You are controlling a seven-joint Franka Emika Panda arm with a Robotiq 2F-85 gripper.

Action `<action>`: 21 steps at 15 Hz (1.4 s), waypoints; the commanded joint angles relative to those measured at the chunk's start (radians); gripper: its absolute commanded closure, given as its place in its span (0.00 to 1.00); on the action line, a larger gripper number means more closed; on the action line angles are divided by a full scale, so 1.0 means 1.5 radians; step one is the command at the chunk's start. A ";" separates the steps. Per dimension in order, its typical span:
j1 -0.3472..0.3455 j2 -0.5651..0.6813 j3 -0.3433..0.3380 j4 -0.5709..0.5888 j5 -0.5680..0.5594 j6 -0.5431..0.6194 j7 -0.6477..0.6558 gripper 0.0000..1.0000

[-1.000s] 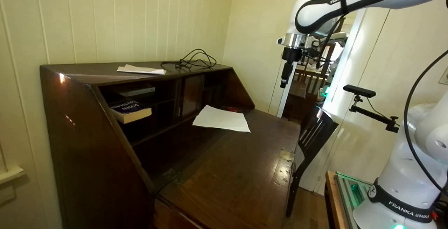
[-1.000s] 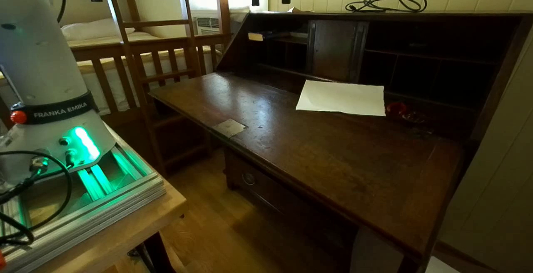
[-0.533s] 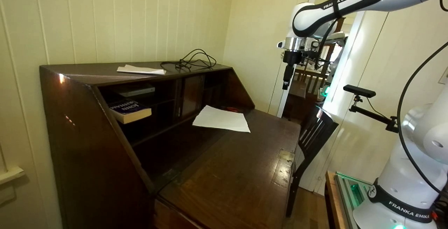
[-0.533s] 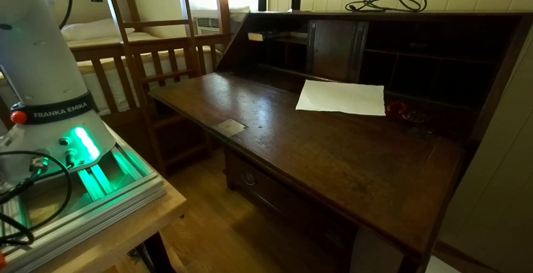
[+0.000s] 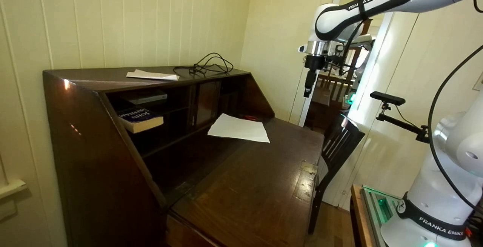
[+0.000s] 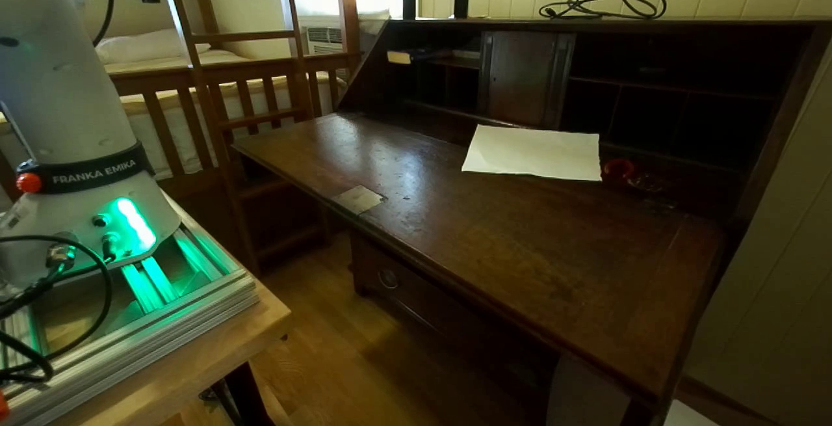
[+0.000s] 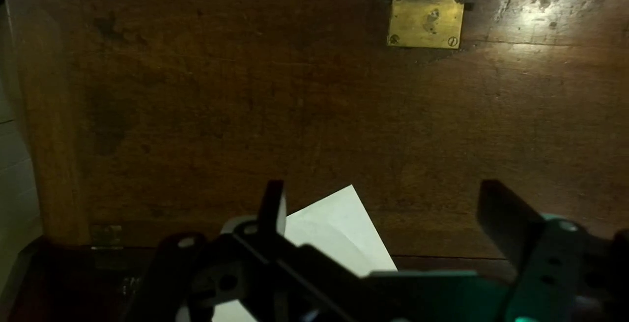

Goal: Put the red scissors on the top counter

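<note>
The red scissors (image 5: 251, 118) lie on the desk beside the sheet of paper, against the dark cubbies. Their red handle also shows in an exterior view (image 6: 619, 169), to the right of the paper. In the wrist view I cannot make them out. The top counter (image 5: 102, 83) is the glossy dark-brown board along the desk's top; its upper surface shows in an exterior view. My gripper (image 5: 308, 93) hangs pointing down, high above the writing leaf. Its two fingers are wide apart with nothing between them, in an exterior view (image 6: 435, 13) and the wrist view (image 7: 382, 187).
A white paper (image 5: 239, 128) lies on the writing leaf (image 6: 520, 237). A folded paper (image 5: 152, 75) and a black cable (image 5: 205, 66) lie on the top counter. A book (image 5: 140, 120) sticks out of a cubby. A dark chair (image 5: 341, 141) stands beside the desk.
My open gripper has come down a little and shifted slightly right in both exterior views, mostly in the earlier half second. The scissors and desk items have not moved.
</note>
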 commanded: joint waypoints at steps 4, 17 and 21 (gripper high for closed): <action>-0.018 0.133 -0.027 0.047 0.084 0.236 -0.103 0.00; -0.210 0.426 0.090 0.343 0.291 0.234 -0.260 0.00; -0.232 0.478 0.103 0.410 0.286 0.207 -0.252 0.00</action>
